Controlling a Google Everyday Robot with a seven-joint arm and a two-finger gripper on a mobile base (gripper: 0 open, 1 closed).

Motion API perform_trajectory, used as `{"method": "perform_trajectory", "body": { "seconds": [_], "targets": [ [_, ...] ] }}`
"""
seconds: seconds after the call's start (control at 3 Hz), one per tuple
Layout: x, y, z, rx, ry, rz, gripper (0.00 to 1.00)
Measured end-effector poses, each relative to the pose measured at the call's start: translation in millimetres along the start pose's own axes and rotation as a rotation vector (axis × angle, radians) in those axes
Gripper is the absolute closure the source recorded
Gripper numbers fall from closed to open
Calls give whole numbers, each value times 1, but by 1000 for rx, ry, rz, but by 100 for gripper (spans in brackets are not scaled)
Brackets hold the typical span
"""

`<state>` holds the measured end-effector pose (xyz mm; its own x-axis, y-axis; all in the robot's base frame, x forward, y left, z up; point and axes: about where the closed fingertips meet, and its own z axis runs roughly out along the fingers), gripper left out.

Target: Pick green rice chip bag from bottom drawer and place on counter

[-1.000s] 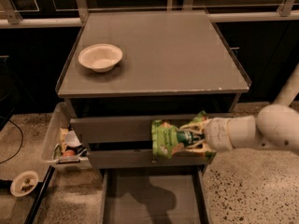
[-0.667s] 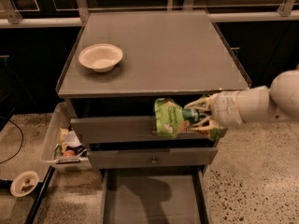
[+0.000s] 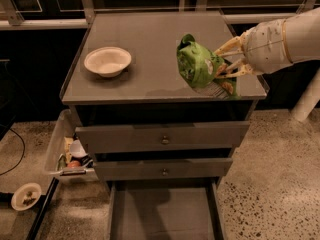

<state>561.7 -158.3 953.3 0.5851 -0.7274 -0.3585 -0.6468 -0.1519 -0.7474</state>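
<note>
My gripper [image 3: 223,63] comes in from the right and is shut on the green rice chip bag [image 3: 199,66]. It holds the crinkled bag in the air above the right front part of the counter [image 3: 145,49]. The bag hangs tilted, its lower end near the counter's front rim. The bottom drawer [image 3: 162,215] is pulled open below, its grey floor bare. The two knob-fronted drawers [image 3: 162,139] above it are shut.
A white bowl [image 3: 107,61] stands on the counter's left side. A clear bin with small items [image 3: 67,154] sits left of the cabinet. A small round dish [image 3: 26,196] lies on the speckled floor at left. A white post [image 3: 306,99] stands at right.
My gripper has lifted the bag from in front of the drawer fronts up to above the counter's right front part. The view has not shifted.
</note>
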Motion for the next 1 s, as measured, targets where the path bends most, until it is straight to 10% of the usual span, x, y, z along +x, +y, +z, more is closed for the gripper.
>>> {"method": "perform_trajectory", "body": {
  "seconds": [1.0],
  "targets": [
    [18, -43, 53, -4, 65, 1, 100]
  ]
}}
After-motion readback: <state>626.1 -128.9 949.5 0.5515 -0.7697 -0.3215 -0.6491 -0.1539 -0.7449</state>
